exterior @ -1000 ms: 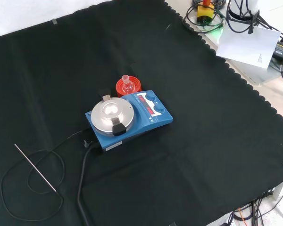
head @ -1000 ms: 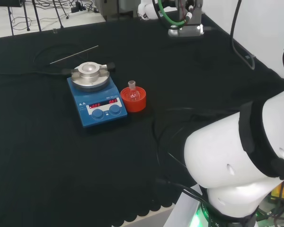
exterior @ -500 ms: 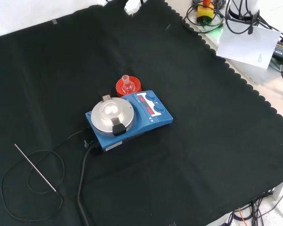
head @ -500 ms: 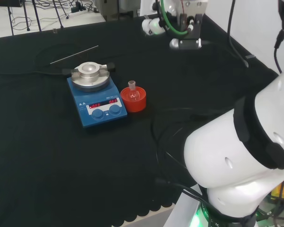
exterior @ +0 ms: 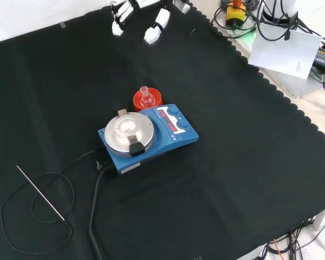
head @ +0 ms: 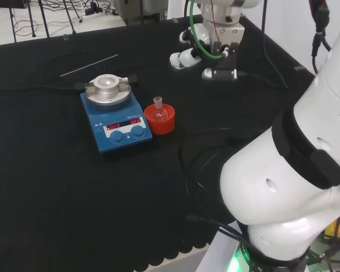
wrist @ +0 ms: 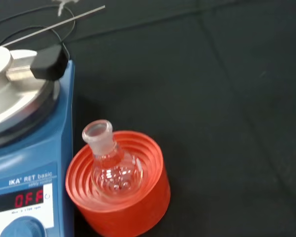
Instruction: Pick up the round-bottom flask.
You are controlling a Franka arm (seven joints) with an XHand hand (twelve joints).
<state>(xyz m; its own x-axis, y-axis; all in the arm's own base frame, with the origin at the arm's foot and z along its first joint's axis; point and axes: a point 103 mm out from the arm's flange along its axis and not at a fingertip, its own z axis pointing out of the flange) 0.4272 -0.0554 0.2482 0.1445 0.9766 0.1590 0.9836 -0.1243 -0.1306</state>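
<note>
1. Flask [wrist: 111, 168] sits neck-up in the red stand [exterior: 147, 100], touching the blue stirrer [exterior: 168, 130]; approach from the stand's side away from the stirrer, and close round the neck.
2. Hand [exterior: 146, 16] hangs well beyond the stand, fingers apart and holding nothing.
3. The glass bulb is easy to make out; it looks empty.

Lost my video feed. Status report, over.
Robot hand open, holding nothing, well short of the flask. Round-bottom flask upright in red stand, beside the blue hotplate. Bare cloth between, over.
</note>
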